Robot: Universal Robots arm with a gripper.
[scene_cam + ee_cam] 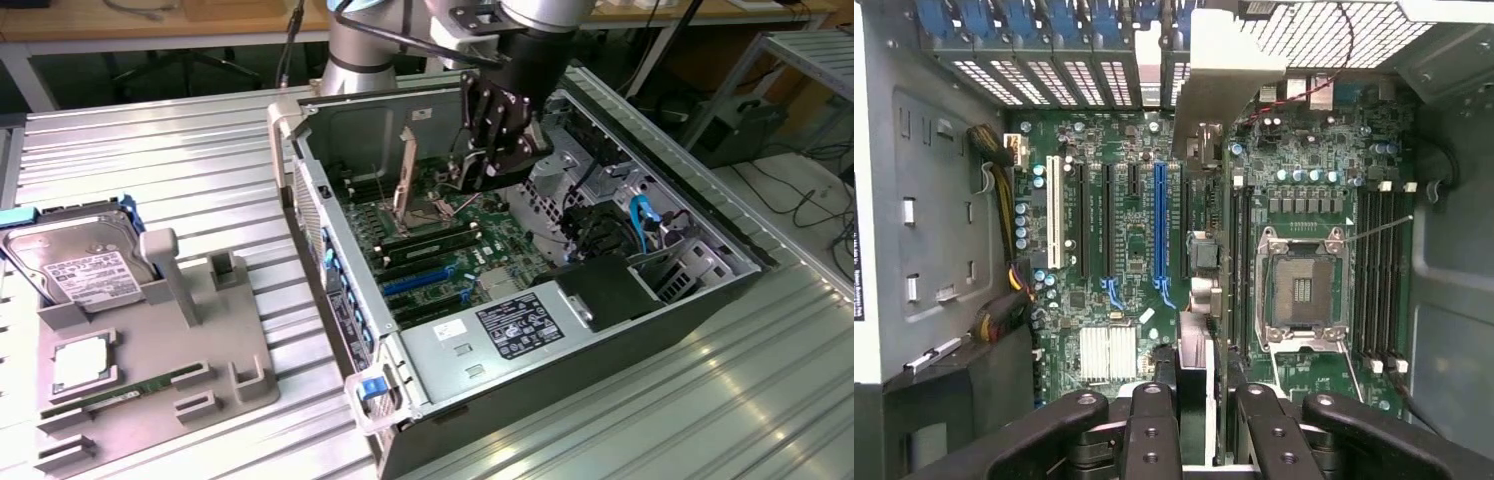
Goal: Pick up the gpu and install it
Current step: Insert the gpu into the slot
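My gripper (491, 165) hangs inside the open computer case (694, 225), shut on the gpu. The gpu (1197, 265) is seen edge-on in the wrist view, a thin card running from between my black fingers (1152, 425) out to its silver bracket (1214, 90) near the case's rear slot covers. It hovers above the green motherboard (1124, 250), roughly over the black slot beside the long blue slot (1161, 225). In the exterior view the bracket (406, 165) stands upright to the exterior view's left of the gripper.
The empty CPU socket (1301, 290) and memory slots (1384, 280) lie beside the card. A power supply (521, 325) sits at the case's near end. On the grey holder (200, 385) outside stand a hard drive (80, 270), a CPU (80, 365) and a green memory stick (120, 395).
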